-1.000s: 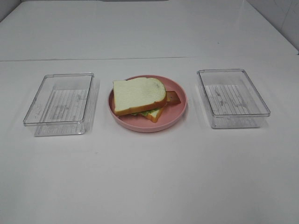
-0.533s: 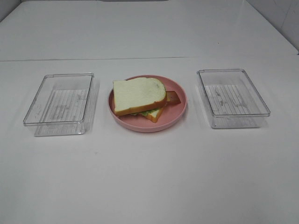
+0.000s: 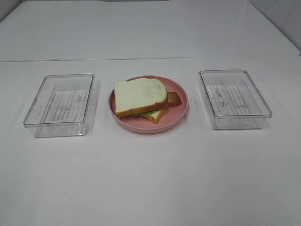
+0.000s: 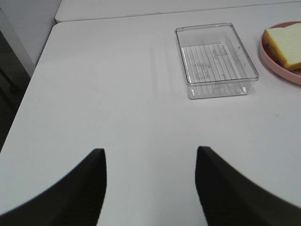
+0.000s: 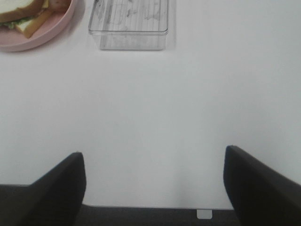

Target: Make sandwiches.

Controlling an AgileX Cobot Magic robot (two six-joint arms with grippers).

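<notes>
A stacked toy sandwich (image 3: 141, 98) lies on a round pink plate (image 3: 178, 112) at the middle of the white table: a white bread slice on top, green lettuce (image 3: 148, 113), a second slice and a reddish-brown bacon strip (image 3: 174, 98) poking out below. It also shows in the left wrist view (image 4: 286, 44) and the right wrist view (image 5: 26, 14). Neither arm shows in the exterior high view. My left gripper (image 4: 150, 188) is open and empty over the table's left part. My right gripper (image 5: 154, 190) is open and empty near the table's edge.
An empty clear plastic tray (image 3: 60, 104) stands left of the plate and another clear tray (image 3: 234, 99) right of it. They also show in the left wrist view (image 4: 214, 60) and the right wrist view (image 5: 130, 21). A table seam (image 3: 94, 60) runs behind them.
</notes>
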